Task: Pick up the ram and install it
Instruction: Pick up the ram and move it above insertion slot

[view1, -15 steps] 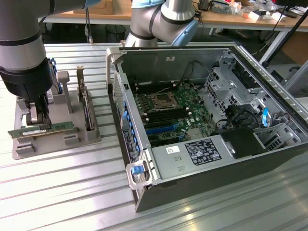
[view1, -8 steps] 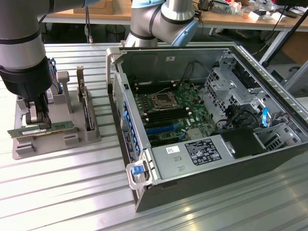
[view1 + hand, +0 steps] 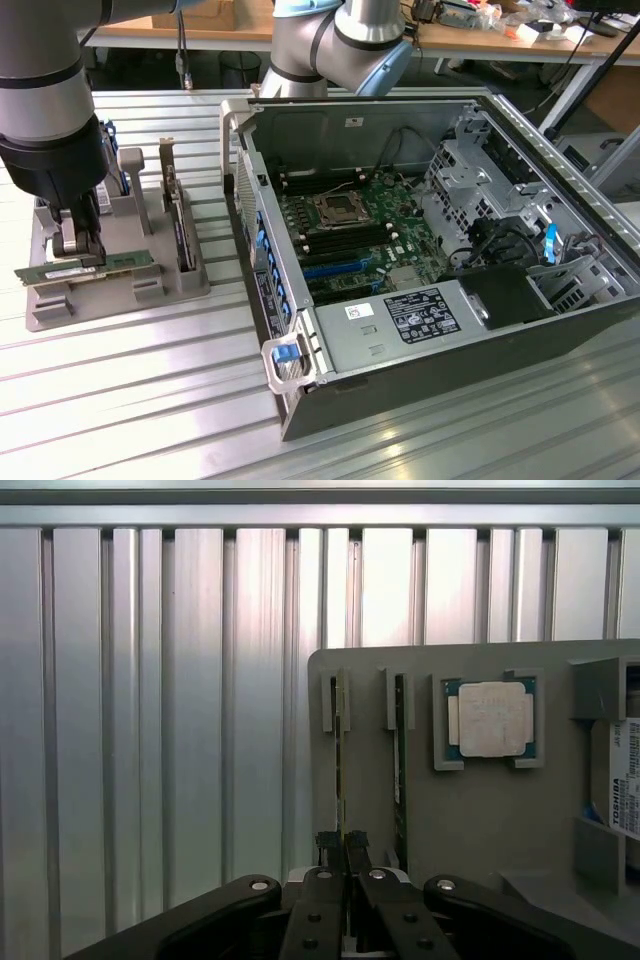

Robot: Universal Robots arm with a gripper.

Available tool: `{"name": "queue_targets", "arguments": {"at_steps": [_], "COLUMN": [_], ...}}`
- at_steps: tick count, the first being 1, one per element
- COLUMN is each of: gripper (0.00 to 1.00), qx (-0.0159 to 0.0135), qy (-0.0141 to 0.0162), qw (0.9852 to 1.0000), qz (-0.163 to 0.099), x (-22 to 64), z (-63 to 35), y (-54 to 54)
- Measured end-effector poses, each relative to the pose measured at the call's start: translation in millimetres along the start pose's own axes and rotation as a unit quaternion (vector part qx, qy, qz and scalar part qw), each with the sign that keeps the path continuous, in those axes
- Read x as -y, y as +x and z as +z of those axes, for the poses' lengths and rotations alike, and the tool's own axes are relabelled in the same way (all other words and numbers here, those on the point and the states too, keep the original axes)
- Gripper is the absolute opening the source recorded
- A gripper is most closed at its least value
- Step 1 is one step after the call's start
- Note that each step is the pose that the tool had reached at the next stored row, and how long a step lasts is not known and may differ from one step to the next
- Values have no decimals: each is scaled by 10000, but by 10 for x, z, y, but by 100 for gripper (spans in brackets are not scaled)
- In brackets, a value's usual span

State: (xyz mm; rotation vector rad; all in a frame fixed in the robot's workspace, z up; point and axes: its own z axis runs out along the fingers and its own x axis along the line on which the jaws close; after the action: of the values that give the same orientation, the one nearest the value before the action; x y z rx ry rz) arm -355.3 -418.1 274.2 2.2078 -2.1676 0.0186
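Observation:
The ram (image 3: pixel 125 261) is a thin green stick with a white label, held lengthwise on its edge above the front slot of a grey holder (image 3: pixel 120 295). My gripper (image 3: pixel 80 250) holds it from above, shut on its middle part. The wrist view looks along the ram (image 3: pixel 340 760) edge-on, with my gripper (image 3: pixel 341 842) pinching it between both black fingertips (image 3: pixel 327 840). A second thin board (image 3: pixel 400 770) stands in the neighbouring slot of the holder (image 3: pixel 480 820).
An open computer case (image 3: pixel 300 360) lies at the exterior view's right, its motherboard (image 3: pixel 350 230) exposed. A dark expansion card (image 3: pixel 182 235) stands upright in the holder. A silver CPU (image 3: pixel 491 720) and a labelled drive (image 3: pixel 625 780) also sit there. Ribbed metal table (image 3: pixel 130 400) all around.

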Motion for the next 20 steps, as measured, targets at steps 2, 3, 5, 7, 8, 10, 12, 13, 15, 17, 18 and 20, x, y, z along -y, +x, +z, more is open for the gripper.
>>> {"name": "queue_targets", "arguments": {"at_steps": [2,3,5,7,8,10,12,13,15,17,18,20], "gripper": [12,12,12,12,12,12,12,12,12,12,12,12], "qx": [0,0,0,0,0,0,0,0,0,0,0,0], "qy": [1,0,0,0,0,0,0,0,0,0,0,0], "qw": [10000,10000,10000,10000,10000,10000,10000,10000,10000,10000,10000,10000], "qz": [0,0,0,0,0,0,0,0,0,0,0,0], "x": [0,-1,0,-1,-1,-1,-2,-2,-3,-3,-3,-3], "z": [-13,-19,-27,-37,-43,-57,-77,-84,-97,-108,-118,-135], "y": [0,1,1,1,2,2,3,3,4,5,5,6]}}
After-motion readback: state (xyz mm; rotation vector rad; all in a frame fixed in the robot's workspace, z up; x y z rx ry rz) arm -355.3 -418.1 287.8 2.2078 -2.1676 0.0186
